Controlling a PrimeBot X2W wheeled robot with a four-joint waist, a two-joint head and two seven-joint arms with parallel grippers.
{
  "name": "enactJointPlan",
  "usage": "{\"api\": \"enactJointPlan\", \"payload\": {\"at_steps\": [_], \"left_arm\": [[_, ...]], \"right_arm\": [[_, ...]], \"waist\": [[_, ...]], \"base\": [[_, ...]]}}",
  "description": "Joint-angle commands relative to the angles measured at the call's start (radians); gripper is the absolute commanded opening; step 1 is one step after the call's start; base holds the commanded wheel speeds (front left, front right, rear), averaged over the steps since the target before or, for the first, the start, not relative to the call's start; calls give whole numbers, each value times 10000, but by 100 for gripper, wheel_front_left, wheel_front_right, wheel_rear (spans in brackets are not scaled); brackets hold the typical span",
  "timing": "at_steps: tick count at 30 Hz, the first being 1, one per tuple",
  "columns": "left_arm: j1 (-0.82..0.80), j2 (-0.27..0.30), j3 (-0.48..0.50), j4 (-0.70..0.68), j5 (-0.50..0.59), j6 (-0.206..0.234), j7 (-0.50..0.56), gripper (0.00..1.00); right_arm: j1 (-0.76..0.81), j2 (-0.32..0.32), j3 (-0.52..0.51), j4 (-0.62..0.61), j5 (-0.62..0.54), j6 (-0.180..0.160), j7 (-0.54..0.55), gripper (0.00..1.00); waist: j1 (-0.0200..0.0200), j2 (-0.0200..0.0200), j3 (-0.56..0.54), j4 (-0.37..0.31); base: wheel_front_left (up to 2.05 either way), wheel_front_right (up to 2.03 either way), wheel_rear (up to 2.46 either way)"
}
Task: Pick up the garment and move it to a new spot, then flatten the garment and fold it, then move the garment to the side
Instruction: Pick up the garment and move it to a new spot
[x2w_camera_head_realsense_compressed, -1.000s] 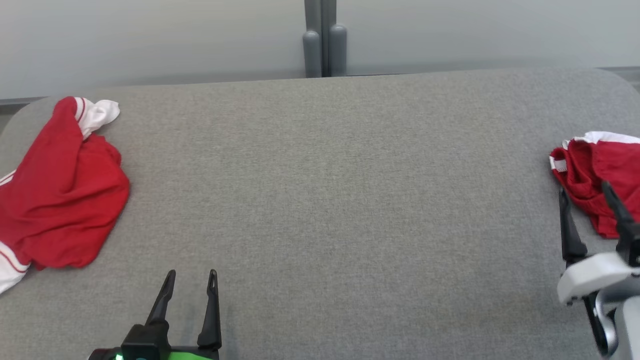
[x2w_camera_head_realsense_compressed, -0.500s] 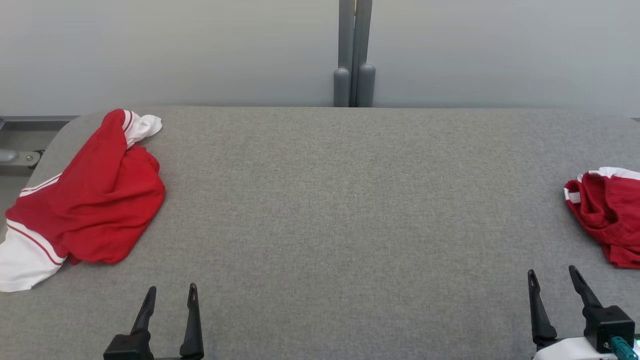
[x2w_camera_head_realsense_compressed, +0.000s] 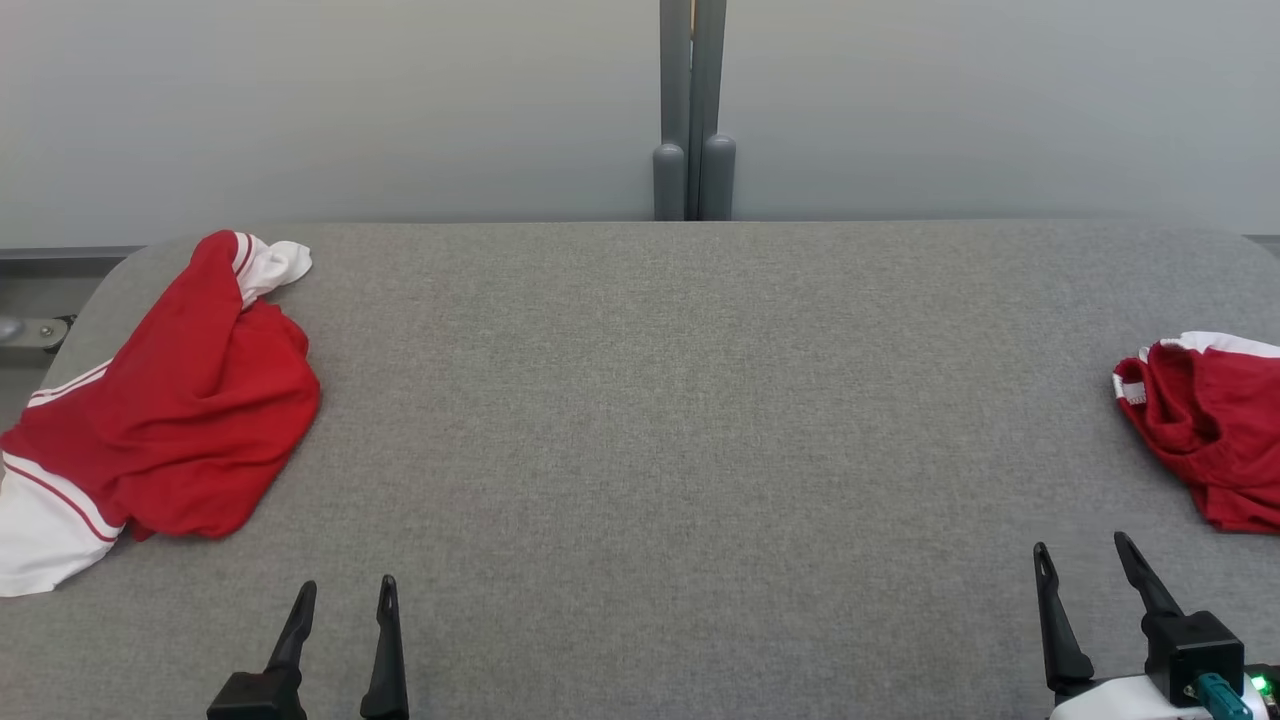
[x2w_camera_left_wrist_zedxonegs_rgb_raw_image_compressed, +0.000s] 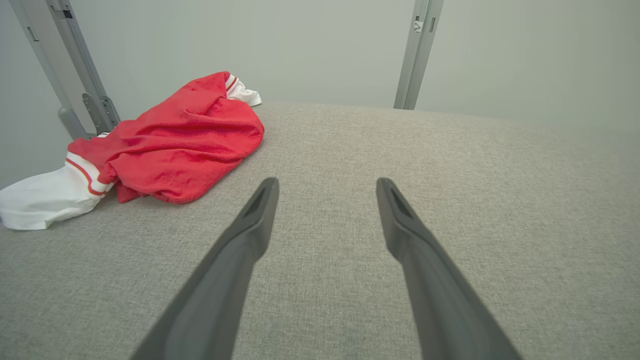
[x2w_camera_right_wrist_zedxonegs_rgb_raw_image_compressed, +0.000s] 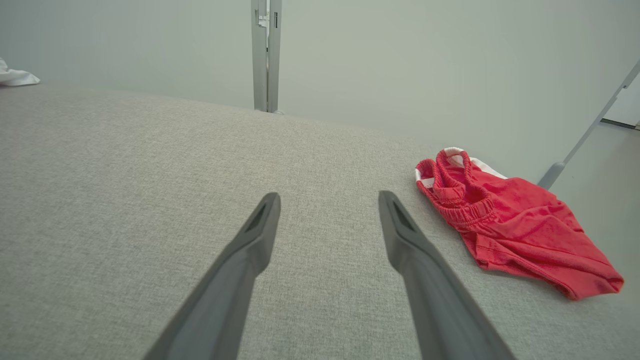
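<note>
**Garments at both ends, fingers empty between them**

Parked low at the near edge of the grey desk (x2w_camera_head_realsense_compressed: 640, 400): left fingers (x2w_camera_head_realsense_compressed: 386, 650) toward the left corner, right fingers (x2w_camera_head_realsense_compressed: 1056, 625) toward the right corner. Each pair spread wide, gripping nothing, with bare desk fabric in the gap in both wrist views.

Heaped at the far left: a red top (x2w_camera_head_realsense_compressed: 170, 420) with white striped trim, crumpled on itself, one white end at the very left edge of the desk. Bunched at the far right: smaller red shorts (x2w_camera_head_realsense_compressed: 1205, 440), elastic waistband turned toward the middle, partly cut off by the head view. Well apart from one another, and untouched by either pair of fingers.

Probably left at the ends to keep the broad middle free for flattening and folding. Fingers likely held open and low to be ready for a reach to either side. No telling from the task wording alone whether to begin with top or shorts.

Judged as the very start: nothing lifted, spread or folded yet.

For the first pick, better to pinch a raised fold than a flat layer. Possible trouble: catching one layer only and dragging the heap, or nudging the top's white end off the edge.
</note>
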Motion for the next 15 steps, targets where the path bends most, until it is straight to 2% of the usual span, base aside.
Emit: {"api": "enactJointPlan", "payload": {"at_steps": [1, 15], "left_arm": [[-99, 11, -10, 11, 85, -60, -1, 100], [-220, 12, -75, -34, 193, -215, -1, 100]], "right_arm": [[-74, -1, 30, 20, -39, -19, -28, 100], [-30, -33, 232, 149, 162, -19, -28, 100]], "waist": [[1, 0, 23, 50], [1, 0, 94, 319]], "base": [[0, 0, 0], [0, 0, 0]]}}
